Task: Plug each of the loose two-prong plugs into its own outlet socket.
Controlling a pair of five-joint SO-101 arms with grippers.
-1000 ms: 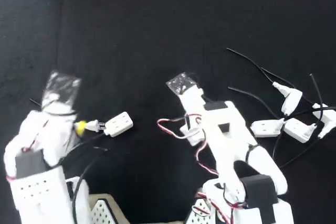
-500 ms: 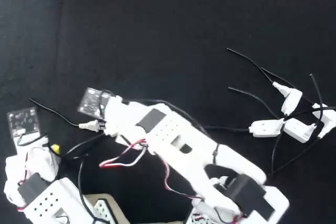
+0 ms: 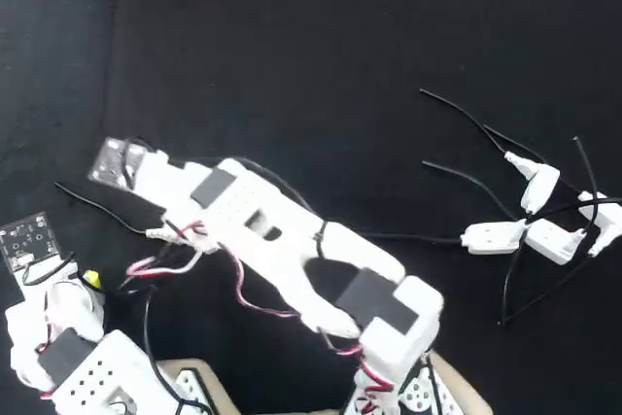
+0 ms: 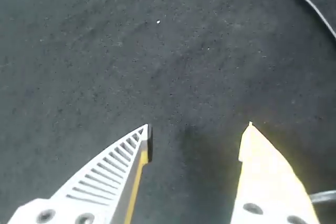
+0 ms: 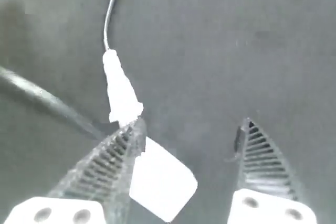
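White two-prong plug on thin cord touches white rectangular outlet block, left part of black table. Right gripper: fingers wide apart over block, holding nothing. Left gripper: fingers spread, empty, above bare table. Other white plugs and outlets clustered far right.

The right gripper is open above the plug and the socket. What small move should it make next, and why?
Probably shift the right gripper sideways until the socket lies between its fingers. The socket sits partly under one finger, with the plug at its end, so closing now would miss it.
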